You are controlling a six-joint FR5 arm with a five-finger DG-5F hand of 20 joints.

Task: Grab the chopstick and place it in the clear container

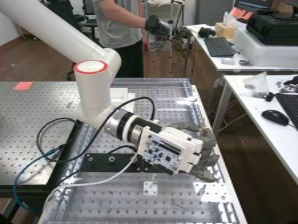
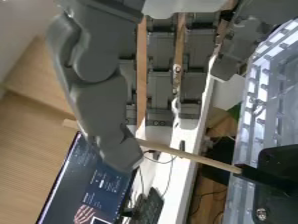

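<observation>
Over the bench [image 1: 100, 202] near its right edge, high view: hand [image 1: 207, 159] out past the black plate [image 1: 110, 163], dark fingers pointing away from the white palm housing [image 1: 174, 150]. Arm comes in from upper left, cable looped alongside. Nothing on the grip to be read from that side.

Wrist view: chopstick [image 2: 189, 156] runs at a slant, one end at a black holder-like piece [image 2: 263, 179], passing behind the thumb [image 2: 118, 145]. Fingers [image 2: 159, 85] look fairly straight, thumb well apart from them. Whether thumb touches wood, can't tell.

Step, my call: grasp stage at the stick, whether it's held yet left open. Next move: with the stick secured, draw it free of the black piece, then carry to the clear container. Risk: thin round stick could roll or swing if pinched off-centre.
</observation>
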